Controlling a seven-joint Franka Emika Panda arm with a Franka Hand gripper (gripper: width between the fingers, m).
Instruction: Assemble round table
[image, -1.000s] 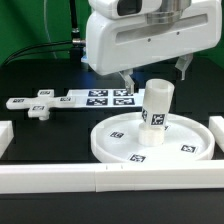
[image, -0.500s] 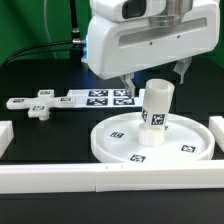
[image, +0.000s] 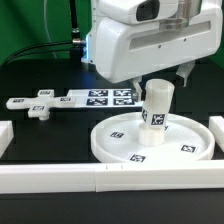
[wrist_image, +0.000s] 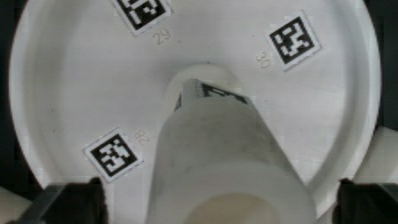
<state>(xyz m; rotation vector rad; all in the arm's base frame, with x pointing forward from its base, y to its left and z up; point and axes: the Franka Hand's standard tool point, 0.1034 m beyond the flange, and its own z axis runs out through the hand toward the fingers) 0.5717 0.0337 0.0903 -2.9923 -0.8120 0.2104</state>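
The end effector (image: 163, 80) has come down slightly and shifted toward the exterior view's right, its jaws wide apart, flanking the top of the short cylinder leg (image: 156, 108) without clamping it, the leg leaning at the centre of the rimmed disc (image: 118, 148) on the bench (image: 45, 135).

Disc (image: 150, 143): white plastic, smooth, faint sheen, soft highlights up close. Leg (image: 156, 105): same white plastic, smooth, satin. Tags (image: 137, 157) on both: flat matt black-and-white print. Table top (image: 50, 135): black, matt. Border rails (image: 60, 180): white, smooth, dull. Robot casing (image: 150, 45): white moulded plastic, glossy.
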